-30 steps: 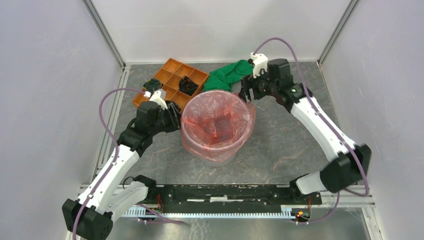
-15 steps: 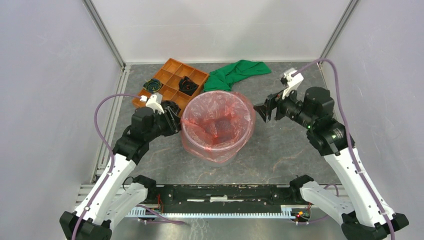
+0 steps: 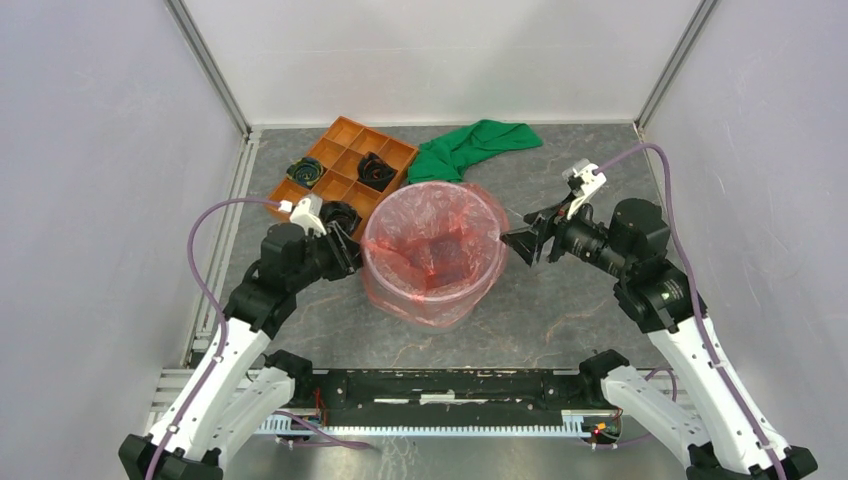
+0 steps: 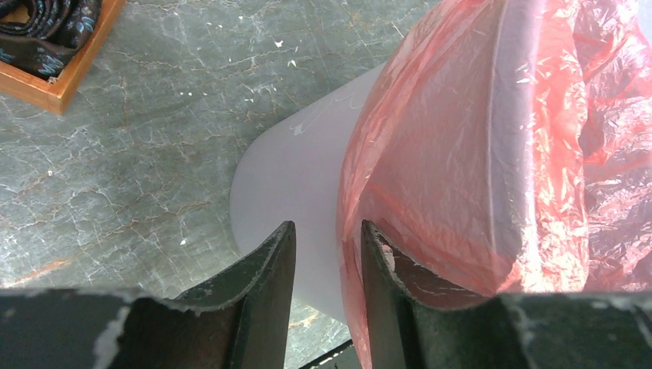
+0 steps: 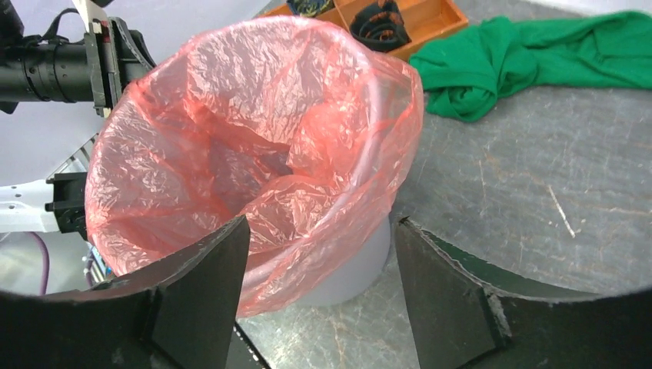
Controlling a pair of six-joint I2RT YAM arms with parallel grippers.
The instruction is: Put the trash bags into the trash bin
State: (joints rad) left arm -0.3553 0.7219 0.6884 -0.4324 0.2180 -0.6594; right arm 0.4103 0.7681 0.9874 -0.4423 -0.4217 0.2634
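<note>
Top view: the trash bin point(image 3: 440, 312) stands mid-frame. The red-pink trash bag point(image 3: 430, 235) lines it and is folded out over its rim. The left gripper point(image 3: 342, 250) is at the bin's left side and the right gripper point(image 3: 520, 243) at its right. An orange compartment tray point(image 3: 347, 133) and a green cloth point(image 3: 465, 148) lie in the upper part of the frame.

Left wrist: the fingers stand a narrow gap apart, pinching nothing, beside the bag's hem.

Right wrist: the fingers are spread wide, and the bagged bin shows between them.

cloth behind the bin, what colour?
Plain green cloth; shows best in the right wrist view.
</note>
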